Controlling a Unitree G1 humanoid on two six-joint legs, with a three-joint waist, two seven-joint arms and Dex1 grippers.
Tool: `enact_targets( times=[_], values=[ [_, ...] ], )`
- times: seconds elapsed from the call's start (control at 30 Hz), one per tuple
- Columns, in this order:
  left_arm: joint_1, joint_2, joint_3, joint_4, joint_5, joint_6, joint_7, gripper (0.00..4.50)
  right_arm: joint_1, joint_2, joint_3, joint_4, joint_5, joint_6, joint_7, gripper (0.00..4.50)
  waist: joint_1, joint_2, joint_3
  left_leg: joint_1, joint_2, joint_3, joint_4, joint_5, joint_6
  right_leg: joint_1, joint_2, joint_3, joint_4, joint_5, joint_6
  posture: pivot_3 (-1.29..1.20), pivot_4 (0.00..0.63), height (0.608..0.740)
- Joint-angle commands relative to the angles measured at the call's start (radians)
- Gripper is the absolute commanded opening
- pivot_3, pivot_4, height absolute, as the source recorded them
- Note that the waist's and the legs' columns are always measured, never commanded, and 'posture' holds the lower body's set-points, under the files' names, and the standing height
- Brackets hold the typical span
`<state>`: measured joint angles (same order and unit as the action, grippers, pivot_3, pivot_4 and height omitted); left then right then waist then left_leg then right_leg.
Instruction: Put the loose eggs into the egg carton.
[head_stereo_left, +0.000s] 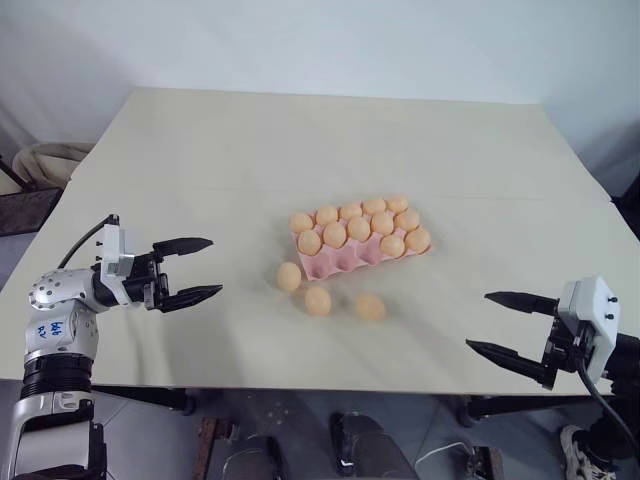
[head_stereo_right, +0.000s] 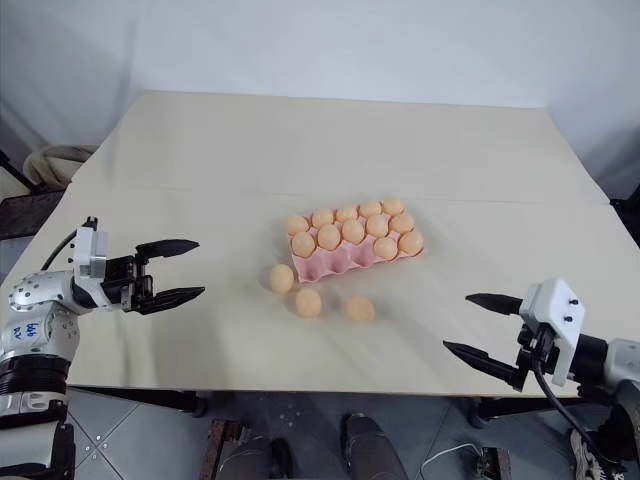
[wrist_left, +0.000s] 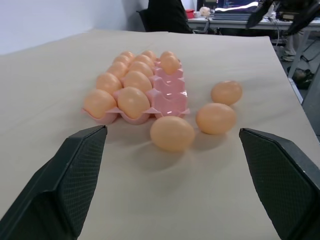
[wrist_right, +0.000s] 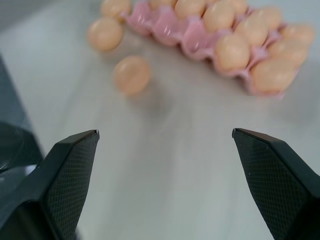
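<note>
From my station I saw the egg carton, a pink moulded tray with scalloped edges, lying at a slant near the middle of the pale table. Its back two rows were full of orange-tan eggs; the near row held two eggs at the right end and empty cups beside them. Three loose eggs lay on the table just in front of the carton, smooth and oval. My left gripper and right gripper both stood spread wide, holding nothing.

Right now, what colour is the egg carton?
Pink, clearest in the left wrist view: the egg carton.
</note>
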<state>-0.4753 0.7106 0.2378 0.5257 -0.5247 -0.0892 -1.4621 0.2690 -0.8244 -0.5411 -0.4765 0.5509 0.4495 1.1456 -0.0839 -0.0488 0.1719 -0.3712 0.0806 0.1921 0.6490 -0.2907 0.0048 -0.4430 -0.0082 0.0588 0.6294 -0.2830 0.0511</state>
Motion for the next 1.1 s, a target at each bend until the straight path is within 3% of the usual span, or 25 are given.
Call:
enact_targets(
  times=[0.03, 0.23, 0.53, 0.8, 1.1],
  values=[
    [-0.027, 0.010, 0.023, 0.031, 0.005, -0.027, -0.008, 4.50, 0.045, 0.004, -0.054, -0.045, 0.018, -0.032, -0.001, 4.46, 0.001, 0.000, 0.000, 0.000, 0.000, 0.000, 0.000, 0.000, 0.000, 0.000, 0.000, 0.000, 0.000, 0.000, 0.000, 0.00, 0.150, 0.740],
    [-0.036, 0.015, 0.026, 0.061, 0.005, -0.040, -0.024, 4.50, 0.032, 0.060, 0.003, -0.151, 0.053, 0.013, -0.145, 4.46, 0.000, 0.000, 0.000, 0.000, 0.000, 0.000, 0.000, 0.000, -0.001, 0.000, 0.000, 0.000, 0.000, 0.000, -0.001, 0.00, 0.150, 0.740],
    [-0.004, 0.021, 0.035, 0.010, -0.016, -0.016, -0.058, 4.50, -0.211, 0.149, 0.329, -0.233, -0.011, 0.169, -0.458, 4.46, 0.000, 0.000, 0.000, -0.001, 0.000, 0.000, 0.000, 0.000, -0.002, -0.001, -0.001, 0.000, 0.000, -0.003, -0.005, 0.00, 0.150, 0.740],
    [0.071, 0.011, 0.045, -0.097, -0.061, 0.038, -0.083, 4.50, -0.339, 0.189, 0.455, -0.155, 0.034, 0.321, -0.529, 4.46, 0.003, 0.000, 0.000, -0.003, 0.001, 0.000, -0.001, -0.001, -0.003, -0.002, 0.000, -0.001, -0.001, -0.002, -0.004, 0.00, 0.150, 0.740],
    [0.124, -0.016, 0.039, -0.180, -0.089, 0.063, -0.056, 4.50, -0.383, 0.211, 0.553, -0.064, -0.011, 0.286, -0.501, 4.46, 0.002, 0.000, 0.000, -0.003, 0.001, 0.000, 0.000, -0.001, -0.001, -0.002, 0.000, -0.001, -0.001, -0.002, -0.004, 0.00, 0.150, 0.740]
  ],
)
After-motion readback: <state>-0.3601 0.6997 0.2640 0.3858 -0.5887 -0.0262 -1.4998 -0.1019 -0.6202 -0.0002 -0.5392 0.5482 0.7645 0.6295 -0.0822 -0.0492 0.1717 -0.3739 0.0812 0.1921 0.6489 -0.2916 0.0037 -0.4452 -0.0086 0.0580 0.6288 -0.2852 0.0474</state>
